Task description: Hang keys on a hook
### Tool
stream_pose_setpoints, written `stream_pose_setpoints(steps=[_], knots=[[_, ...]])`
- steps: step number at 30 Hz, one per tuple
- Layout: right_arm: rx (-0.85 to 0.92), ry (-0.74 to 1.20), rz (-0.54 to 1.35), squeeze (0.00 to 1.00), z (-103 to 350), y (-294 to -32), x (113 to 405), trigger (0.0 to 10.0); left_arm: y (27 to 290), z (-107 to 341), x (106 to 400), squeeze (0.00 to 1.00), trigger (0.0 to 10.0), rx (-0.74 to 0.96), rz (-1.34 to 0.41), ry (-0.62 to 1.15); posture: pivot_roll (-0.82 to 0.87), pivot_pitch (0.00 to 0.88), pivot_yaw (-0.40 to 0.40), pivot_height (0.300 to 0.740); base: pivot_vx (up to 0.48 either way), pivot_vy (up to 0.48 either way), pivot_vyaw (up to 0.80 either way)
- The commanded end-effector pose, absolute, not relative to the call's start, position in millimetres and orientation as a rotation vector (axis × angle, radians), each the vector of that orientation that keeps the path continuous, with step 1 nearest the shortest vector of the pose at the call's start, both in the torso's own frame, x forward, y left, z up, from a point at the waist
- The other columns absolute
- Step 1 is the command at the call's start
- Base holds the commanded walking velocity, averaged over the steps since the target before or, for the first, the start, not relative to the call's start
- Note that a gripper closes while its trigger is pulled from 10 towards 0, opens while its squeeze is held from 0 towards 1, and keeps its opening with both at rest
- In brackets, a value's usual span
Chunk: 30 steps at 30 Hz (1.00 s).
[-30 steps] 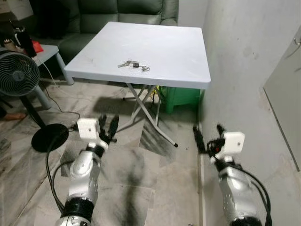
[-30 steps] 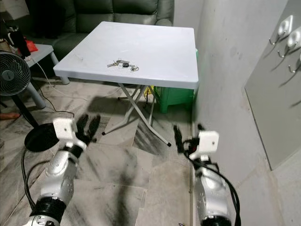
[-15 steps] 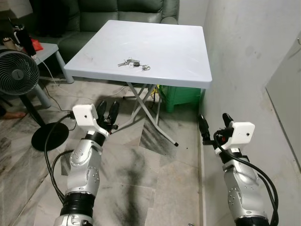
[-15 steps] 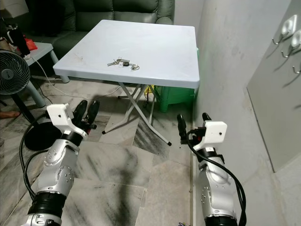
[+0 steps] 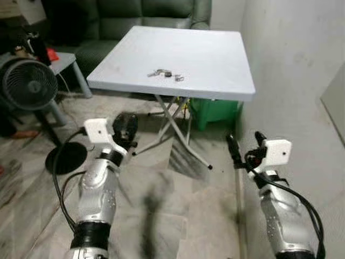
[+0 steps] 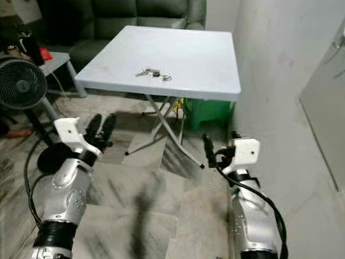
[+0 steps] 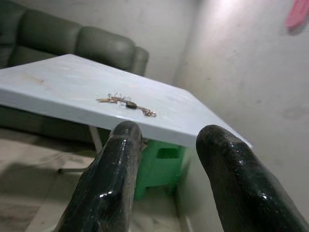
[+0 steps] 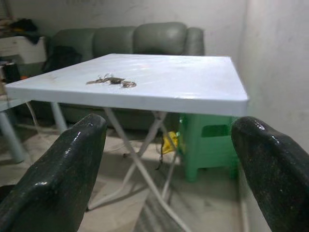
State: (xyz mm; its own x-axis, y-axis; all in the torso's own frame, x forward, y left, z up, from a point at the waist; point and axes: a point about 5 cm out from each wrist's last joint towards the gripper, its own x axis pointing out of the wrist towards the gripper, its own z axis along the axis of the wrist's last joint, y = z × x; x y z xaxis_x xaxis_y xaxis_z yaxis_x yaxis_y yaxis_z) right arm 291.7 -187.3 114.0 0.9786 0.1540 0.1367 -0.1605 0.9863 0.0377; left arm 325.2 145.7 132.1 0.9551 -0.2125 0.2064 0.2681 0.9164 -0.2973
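Note:
A small bunch of keys [image 5: 166,74] lies near the front edge of the white folding table [image 5: 215,59], well ahead of both grippers. My left gripper [image 5: 125,129] is held above table height in front of the table's near left corner, open and empty. My right gripper [image 5: 245,145] hovers above the height of the table's near right corner, close to the wall, its fingers wide open with nothing between them. Both wrist views look across at the keys [image 7: 126,102] on the tabletop [image 8: 193,92]. A grey panel [image 6: 323,102] hangs on the right wall.
A standing fan [image 5: 29,86] with a round base [image 5: 67,157] and a cable is at my left. A green stool [image 5: 215,110] sits under the table by the wall. A dark sofa [image 5: 145,13] and a small side table [image 5: 62,60] stand behind.
Both arms have risen from their lower position a second ago. The head view has shifted and blurred, so the camera has moved. The keys lie where they were.

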Motion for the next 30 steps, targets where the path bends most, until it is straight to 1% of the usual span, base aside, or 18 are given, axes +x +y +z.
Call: stream_pose_setpoints(steps=[1, 30], knots=[[0.054, -0.142, 0.189, 0.0, 117.8, -177.3, 293.6, 10.0, 154.6, 133.5, 325.1, 0.0, 10.0, -0.319, -0.222, -0.174, -0.03, 0.0, 0.0, 0.74, 0.0, 0.45, 0.0], [0.029, -0.122, 0.194, 0.0, 118.9, -183.2, 290.5, 10.0, 147.0, 130.3, 326.3, 0.0, 10.0, -0.322, -0.24, -0.158, -0.05, 0.0, -0.016, 0.74, 0.0, 0.469, 0.0]])
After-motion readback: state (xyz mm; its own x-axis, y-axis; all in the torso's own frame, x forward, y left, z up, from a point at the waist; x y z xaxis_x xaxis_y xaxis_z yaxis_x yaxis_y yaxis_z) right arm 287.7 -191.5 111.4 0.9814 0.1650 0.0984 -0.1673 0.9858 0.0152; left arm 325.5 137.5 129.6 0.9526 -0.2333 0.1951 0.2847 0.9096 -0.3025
